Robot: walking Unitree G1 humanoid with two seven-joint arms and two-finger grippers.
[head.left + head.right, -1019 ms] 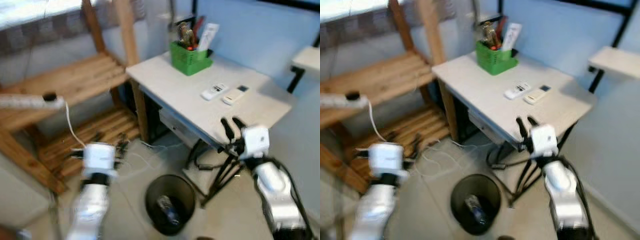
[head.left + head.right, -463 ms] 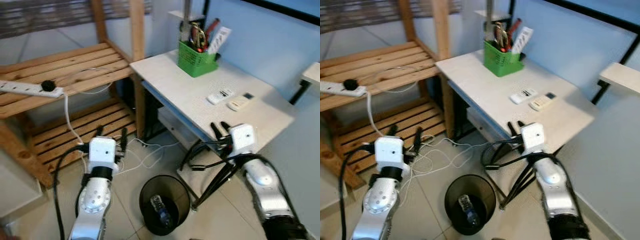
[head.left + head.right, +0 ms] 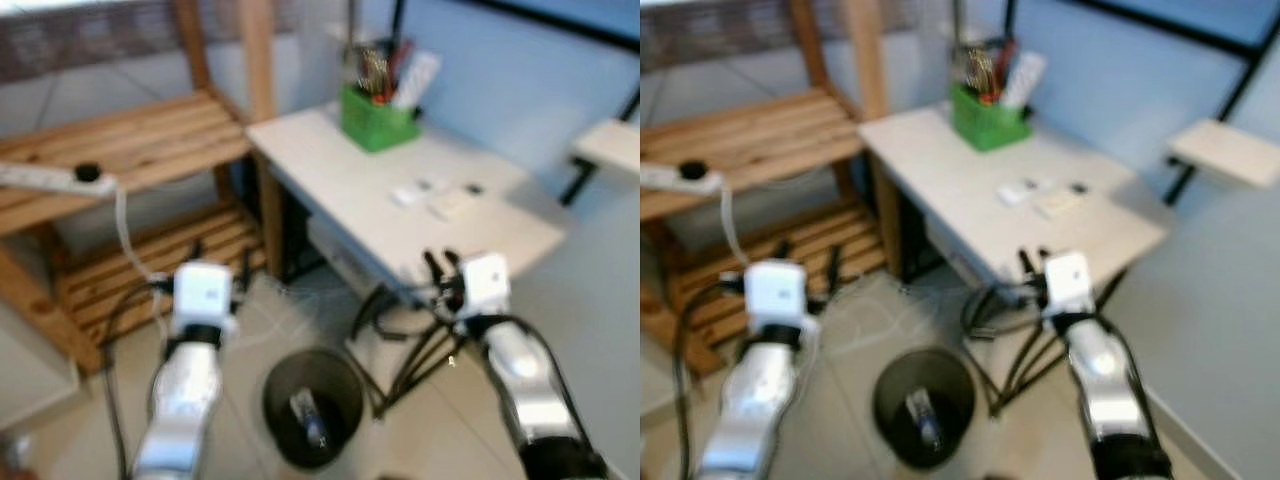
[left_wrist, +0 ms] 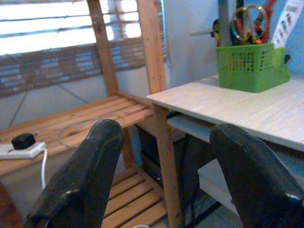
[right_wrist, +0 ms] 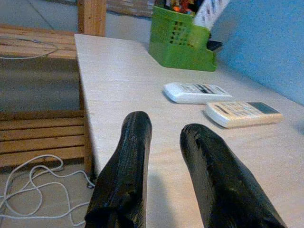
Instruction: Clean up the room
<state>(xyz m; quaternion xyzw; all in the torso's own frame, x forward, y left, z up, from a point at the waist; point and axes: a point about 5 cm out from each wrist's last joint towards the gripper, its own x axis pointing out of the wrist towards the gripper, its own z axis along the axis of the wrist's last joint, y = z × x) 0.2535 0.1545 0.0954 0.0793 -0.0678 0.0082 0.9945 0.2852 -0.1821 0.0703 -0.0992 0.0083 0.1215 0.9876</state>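
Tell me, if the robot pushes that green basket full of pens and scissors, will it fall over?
Probably it would tip rather than slide if pushed high: the green plastic mesh basket holds tall scissors and pens poking well above its rim, so it looks top-heavy. Pushed low, it would likely slide, since the white wood-grain tabletop looks smooth. It seems light and stiff.

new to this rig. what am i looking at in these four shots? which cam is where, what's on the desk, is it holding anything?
It is a walking humanoid with two silver arms. The two wide shots come from a stereo camera on its head, looking down. The other two come from wrist cameras, each looking along its gripper's black fingers. The left gripper is open and empty, over the floor by the wooden shelf. The right gripper is at the edge of the white desk, fingers slightly apart, empty. On the desk: a green basket of pens and scissors, and two remotes. A black bin stands on the floor.
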